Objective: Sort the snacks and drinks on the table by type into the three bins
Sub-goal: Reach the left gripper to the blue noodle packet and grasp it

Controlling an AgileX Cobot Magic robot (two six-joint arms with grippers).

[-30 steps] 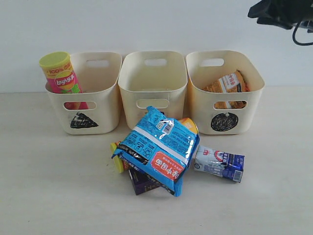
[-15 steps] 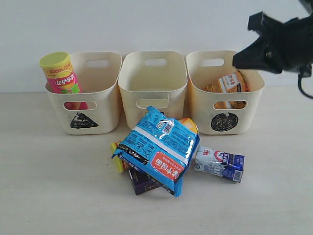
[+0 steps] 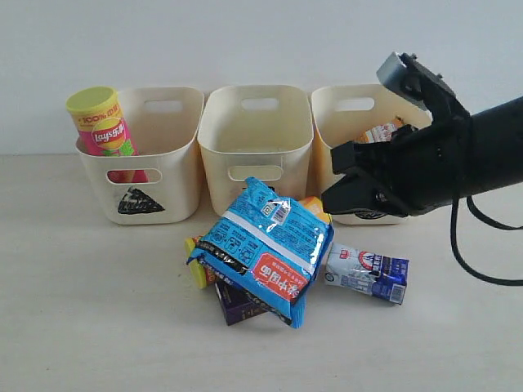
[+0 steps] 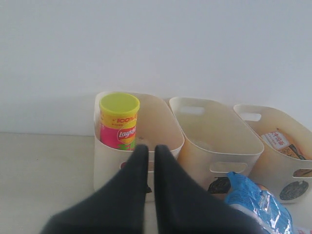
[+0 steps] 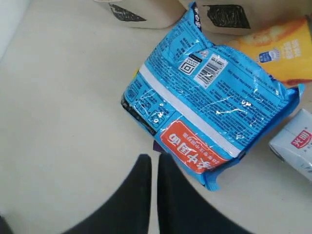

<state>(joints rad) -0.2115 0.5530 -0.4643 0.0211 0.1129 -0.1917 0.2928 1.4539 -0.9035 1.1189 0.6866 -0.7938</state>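
Note:
A blue packet [image 3: 265, 249] lies on the table [image 3: 90, 310] in front of the middle bin [image 3: 256, 151], on top of a yellow chip tube [image 3: 196, 273] and a small purple box [image 3: 235, 304]. Right of the pile lies the white-and-blue carton [image 3: 368, 272]. The pink Lay's tube [image 3: 102, 122] stands in the triangle bin [image 3: 176, 175]. An orange packet [image 3: 382, 131] sits in the circle bin [image 3: 347, 110]. My right gripper [image 3: 333, 184] hangs shut and empty before that bin, above the carton; its wrist view has it [image 5: 150, 157] beside the blue packet [image 5: 209, 107]. My left gripper [image 4: 147, 147] is shut and empty, facing the triangle bin [image 4: 114, 161].
The three bins stand side by side against a pale wall. The blue packet hides the middle bin's mark in the exterior view; the right wrist view shows a black square [image 5: 224, 14] there. Bare table lies left of and in front of the pile.
My right arm has swung down and leftward from the upper right corner and now hangs in front of the circle bin. The snacks and drinks have not moved.

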